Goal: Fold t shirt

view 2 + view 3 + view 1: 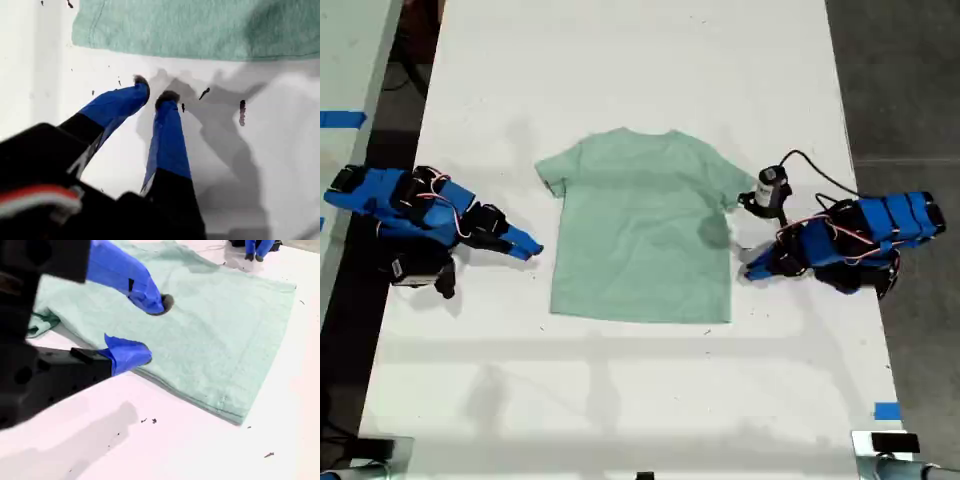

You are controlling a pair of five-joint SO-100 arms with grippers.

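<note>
The small pale mint-green cloth T-shirt (642, 230) lies flat, spread in the middle of the white surface (620, 390). It looks light and limp, so it should sag and crease unless pinched at a hem corner or sleeve edge. The first hand (752, 270) rests just beside its side edge, narrowly parted and empty; the second hand (530, 249) gapes wide near the opposite edge.

t shirt (640, 228) flat on table (620, 60), between arms

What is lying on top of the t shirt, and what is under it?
Nothing lies on top of the t shirt; it is spread flat on the white table. Only shadows fall across it. Whatever is directly under the cloth is covered.
</note>
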